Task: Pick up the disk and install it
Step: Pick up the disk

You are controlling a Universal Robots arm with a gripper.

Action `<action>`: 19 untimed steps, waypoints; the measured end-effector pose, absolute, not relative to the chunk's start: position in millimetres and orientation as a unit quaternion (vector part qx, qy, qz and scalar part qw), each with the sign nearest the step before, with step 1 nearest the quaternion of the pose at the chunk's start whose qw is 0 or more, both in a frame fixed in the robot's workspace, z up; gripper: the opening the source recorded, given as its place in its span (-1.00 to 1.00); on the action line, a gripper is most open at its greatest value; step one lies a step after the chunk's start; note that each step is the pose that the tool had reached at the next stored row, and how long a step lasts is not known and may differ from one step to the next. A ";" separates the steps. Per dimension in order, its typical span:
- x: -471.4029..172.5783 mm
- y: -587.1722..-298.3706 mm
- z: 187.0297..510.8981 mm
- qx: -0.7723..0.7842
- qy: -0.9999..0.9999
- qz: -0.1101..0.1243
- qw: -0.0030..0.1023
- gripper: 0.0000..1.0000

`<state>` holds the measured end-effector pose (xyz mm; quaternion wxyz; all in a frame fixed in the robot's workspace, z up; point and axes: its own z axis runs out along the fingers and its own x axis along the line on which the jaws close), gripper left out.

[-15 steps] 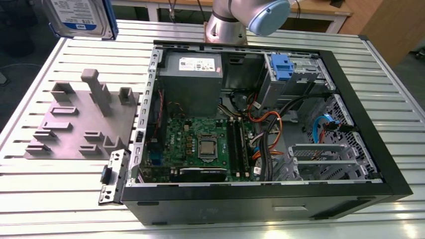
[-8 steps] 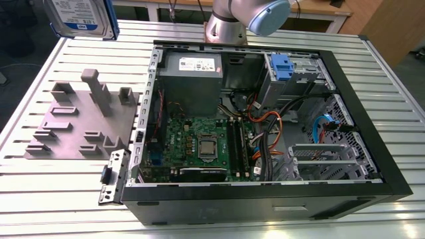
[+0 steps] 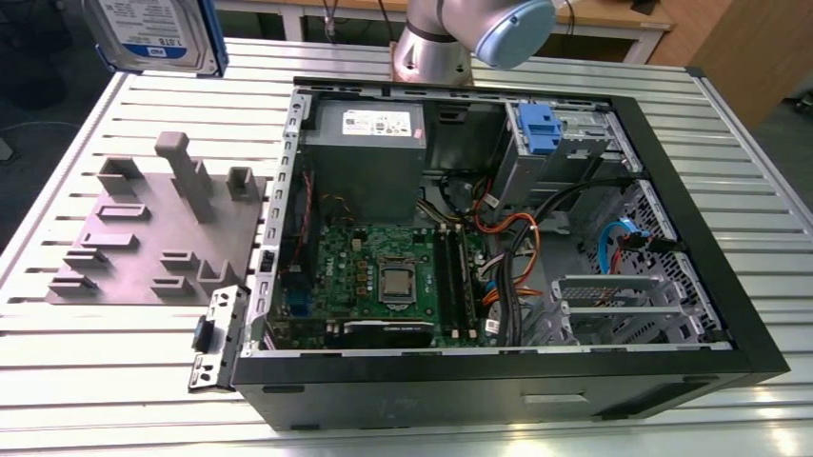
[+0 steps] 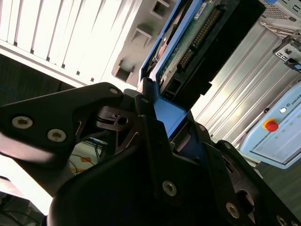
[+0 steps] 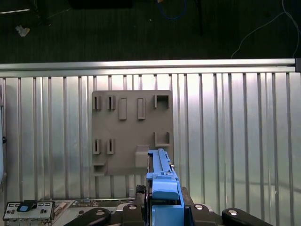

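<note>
The jaws are clenched on the disk [image 3: 148,33], gripping it by one end. In the second wrist view the black fingers [image 4: 149,127] press on the blue side rails at that end, and the drive's green circuit-board side runs away from the jaws. Held this way, the disk hangs in the air clear of the bench [image 3: 76,400], with its white-and-blue label turned toward the exterior view. Below the jaws a grey holder plate [image 5: 127,136] with raised slots and pegs lies flat on the ribbed metal bench. In the first wrist view the disk's blue rail edge overlaps the part of the plate nearest the jaws. To one side of the jaws, toward the exterior view's right, an open computer case [image 3: 711,238] lies on the bench just beside the plate. Its motherboard [image 3: 381,276], grey power-supply box [image 3: 362,157] and cables are exposed. Across the case from the jaws, a blue plastic bracket [image 3: 539,129] sits in the drive bay. The arm [image 3: 464,38] rises behind the case's far wall. Beyond the disk, in the second wrist view, a pale handset [image 4: 277,127] with a red button is in sight.
</note>
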<state>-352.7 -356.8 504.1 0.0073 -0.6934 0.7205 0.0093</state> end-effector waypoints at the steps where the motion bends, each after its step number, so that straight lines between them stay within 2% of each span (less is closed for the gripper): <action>1: -352.7 -357.5 504.0 -0.693 0.720 0.009 0.007 -0.26; 19: -347.1 -376.0 504.1 -0.693 0.721 0.009 0.007 -0.26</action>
